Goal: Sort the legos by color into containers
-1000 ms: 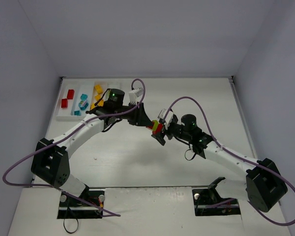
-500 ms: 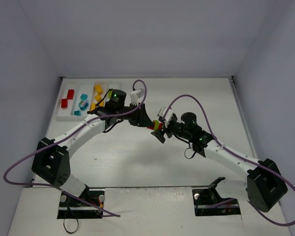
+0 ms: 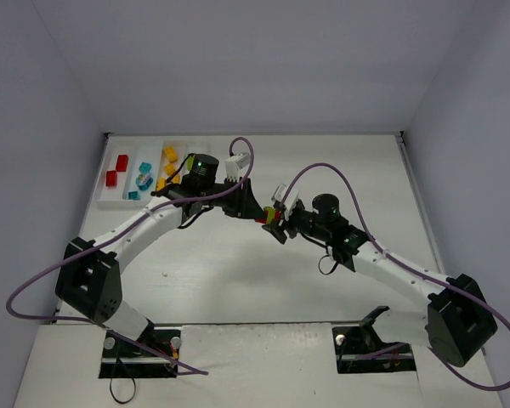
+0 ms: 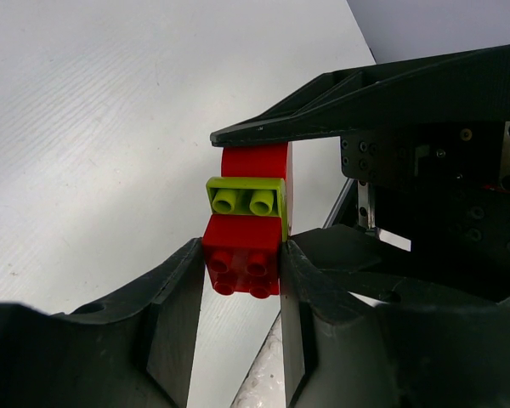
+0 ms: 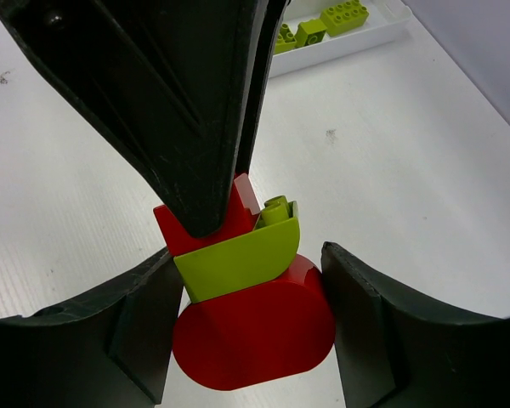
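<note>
The left gripper (image 4: 242,265) is clamped on the square red end of a clump of bricks (image 4: 251,201) — red, lime green, red — held above the table (image 3: 238,280) between the two arms, well apart from the tray (image 3: 112,197). The right gripper (image 5: 246,316) straddles the clump's rounded red end, fingers close on either side — whether they press on it I cannot tell.
</note>
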